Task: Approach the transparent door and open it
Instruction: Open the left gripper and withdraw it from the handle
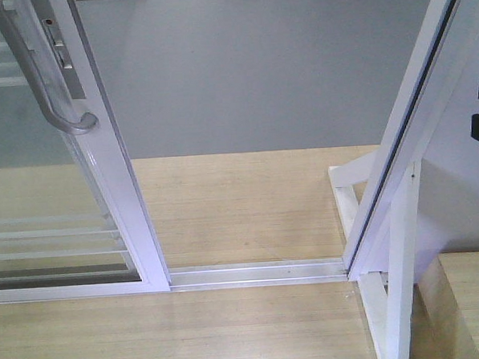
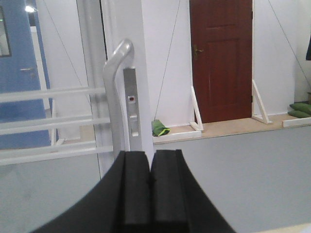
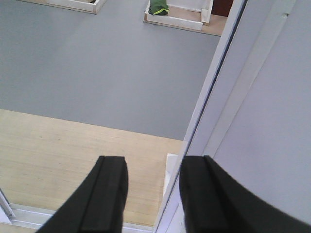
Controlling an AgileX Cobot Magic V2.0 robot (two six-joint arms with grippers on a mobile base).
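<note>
**Door slid aside, left gripper facing handle**

The transparent door stands at the left of the front view, its stile at the left end of the floor track, with an open gap to the white frame post. The left gripper, pads pressed together and holding nothing, is still well short of the door's grey bar handle and lock plate. The right gripper is about half open, beside the post.

Both grippers have matte black, curved, flat-faced fingers.
</note>
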